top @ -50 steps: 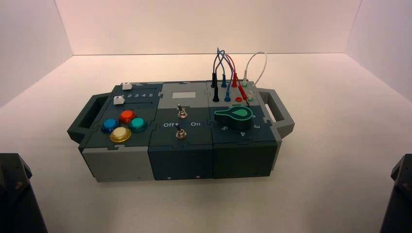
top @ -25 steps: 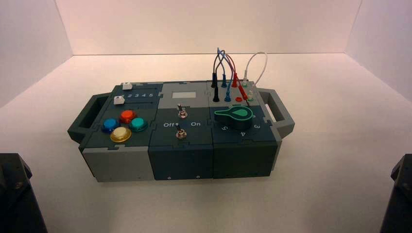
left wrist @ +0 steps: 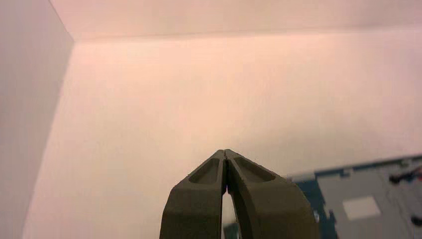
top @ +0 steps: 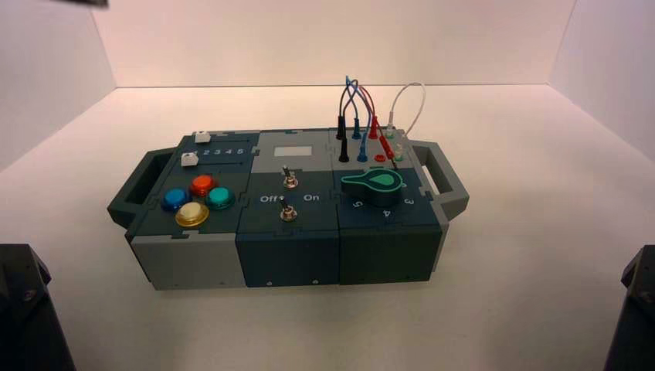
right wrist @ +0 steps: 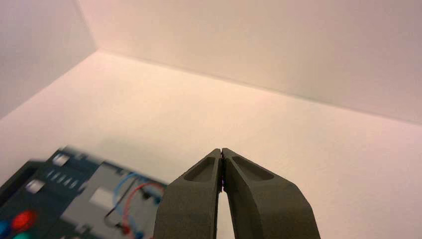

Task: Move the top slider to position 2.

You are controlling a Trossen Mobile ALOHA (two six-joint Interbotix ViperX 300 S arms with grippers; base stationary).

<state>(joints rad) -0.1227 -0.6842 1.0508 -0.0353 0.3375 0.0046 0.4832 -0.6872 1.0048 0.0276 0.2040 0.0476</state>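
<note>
Newly entered upper left: left gripper [left wrist: 225, 152], closed; right gripper [right wrist: 222, 151], moving, closed

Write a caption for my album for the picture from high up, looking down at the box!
Four round buttons and a green dial sit on the box.

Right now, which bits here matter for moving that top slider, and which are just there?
For the job:
- top white slider
- numeral 2
- left hand, closed, beyond the box's left end

Just there:
- lower white slider
- coloured buttons
- green knob
- right hand, closed
</note>
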